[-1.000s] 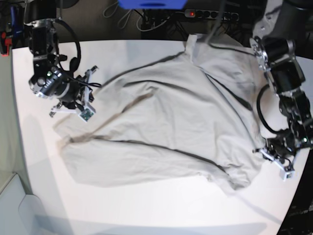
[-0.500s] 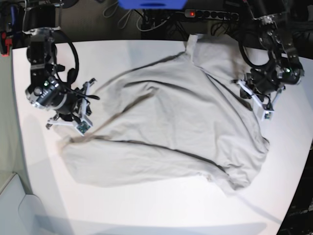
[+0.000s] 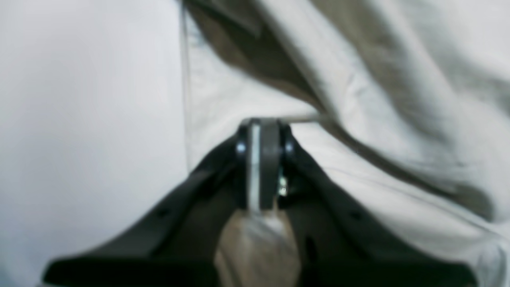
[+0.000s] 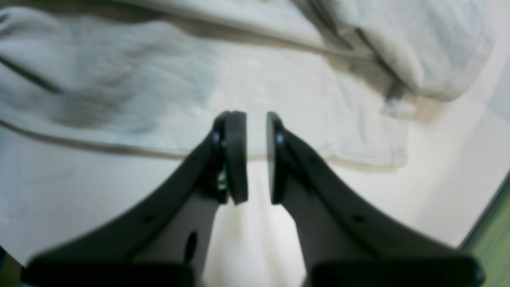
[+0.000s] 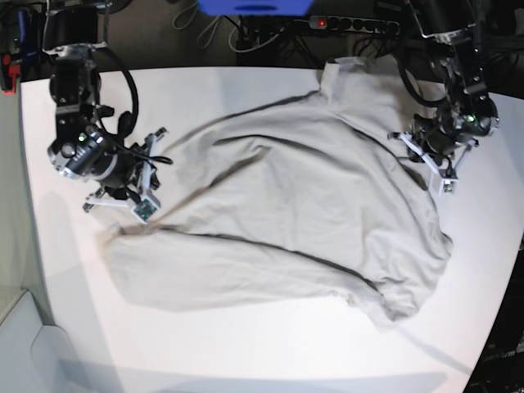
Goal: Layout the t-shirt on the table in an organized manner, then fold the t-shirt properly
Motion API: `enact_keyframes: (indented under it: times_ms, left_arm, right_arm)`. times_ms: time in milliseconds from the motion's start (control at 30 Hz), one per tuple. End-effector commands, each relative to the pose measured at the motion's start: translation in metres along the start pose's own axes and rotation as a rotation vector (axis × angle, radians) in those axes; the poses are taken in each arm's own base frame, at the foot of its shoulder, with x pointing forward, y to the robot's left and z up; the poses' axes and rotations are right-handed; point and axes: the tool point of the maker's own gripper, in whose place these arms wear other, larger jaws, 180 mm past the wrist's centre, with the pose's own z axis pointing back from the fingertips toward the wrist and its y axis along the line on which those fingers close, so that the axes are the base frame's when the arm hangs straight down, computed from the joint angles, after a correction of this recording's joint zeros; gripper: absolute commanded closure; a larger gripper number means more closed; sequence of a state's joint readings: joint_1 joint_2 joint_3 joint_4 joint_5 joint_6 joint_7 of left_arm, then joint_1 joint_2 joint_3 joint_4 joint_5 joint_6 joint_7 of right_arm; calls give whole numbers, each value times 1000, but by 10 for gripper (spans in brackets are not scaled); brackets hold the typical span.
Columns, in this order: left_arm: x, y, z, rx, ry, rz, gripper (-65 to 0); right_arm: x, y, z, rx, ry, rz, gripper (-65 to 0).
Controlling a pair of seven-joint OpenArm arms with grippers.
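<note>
The light grey-beige t-shirt point(image 5: 295, 213) lies spread and wrinkled across the white table point(image 5: 246, 344). Its collar end points to the back and a sleeve lies at the front right. My left gripper point(image 5: 442, 176) is at the shirt's right edge. In the left wrist view the left gripper point(image 3: 261, 159) is shut, with a thin strip of shirt cloth point(image 3: 398, 79) pinched between the pads. My right gripper point(image 5: 139, 205) is at the shirt's left corner. In the right wrist view the right gripper point(image 4: 257, 159) is slightly open over the shirt's hem point(image 4: 279, 91), holding nothing.
A power strip point(image 5: 352, 24) and cables lie behind the table's far edge, beside a blue object point(image 5: 254, 6). A white box point(image 5: 33, 352) stands at the front left. The table's edge runs close behind my left arm. Bare tabletop point(image 3: 79, 99) lies beside the shirt.
My left gripper has moved toward the back, and the shirt's right edge has shifted back a little with it. My right gripper has hardly moved.
</note>
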State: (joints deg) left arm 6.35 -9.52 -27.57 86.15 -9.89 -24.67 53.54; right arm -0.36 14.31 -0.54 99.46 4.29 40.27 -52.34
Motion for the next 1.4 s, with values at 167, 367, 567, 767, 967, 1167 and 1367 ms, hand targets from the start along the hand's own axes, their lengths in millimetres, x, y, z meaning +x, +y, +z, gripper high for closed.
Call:
enact_keyframes:
  times_ms: [167,367,567,767,967,1167,1367]
  left_arm:
    - [-13,66,21,163,35,58,-41]
    - [-9,93,34,218,19,71,-41]
    - [-3,126,52,289,-4,90,-41]
    - [0,153,65,342,-12,104,-41]
    - [3,158,69,349,-14,99,-41]
    - [22,148,91,254,-105,210,-41]
    - [36,101,100,112,-150,236,-41]
  right_arm:
    - [11,-9,4,-24,-37,6,-77]
    - [29,-14,0,-25,-65,15,-77]
    - [42,-28,-14,-19,-63,5,-102]
    - [64,-37,-39,21,-41,30,-286]
    - [102,-61,-37,-11,-91,62,-361]
    - [126,-78,-50,4,-69,65,-283]
    - [140,-105,-70,38,-86,-19,-344]
